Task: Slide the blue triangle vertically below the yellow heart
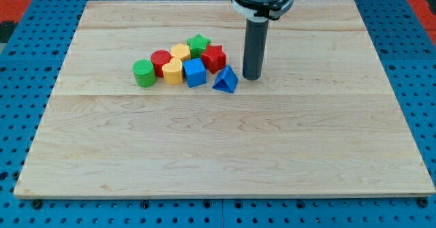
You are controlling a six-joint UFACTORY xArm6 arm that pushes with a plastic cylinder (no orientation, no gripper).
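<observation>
— Where is the small blue triangle block [225, 80] right now?

— Just above the middle of the frame, on the pale wooden board [225, 153]. It sits at the right-hand end of the cluster, a solid blue wedge with one slanted face turned toward us and its point up.

— And the yellow heart-shaped block [173, 71]?

— Left of the triangle, in the front row of the same cluster, with the blue cube [195, 72] standing between the two. The cube's right edge is just beside the triangle.

— What else crowds in there?

— A green cylinder [144, 73] at the far left, a red cylinder [161, 61] behind it, a yellow hexagon-like block [180, 52], a green star [198, 44] at the back, and a red star [213, 57] just up-left of the triangle.

— Is there a claw on the arm, open or closed?

— There's no claw, just a straight dark rod. My tip [252, 77] rests on the board just right of the triangle, a narrow gap between them. Below the heart, the wood is bare.
</observation>
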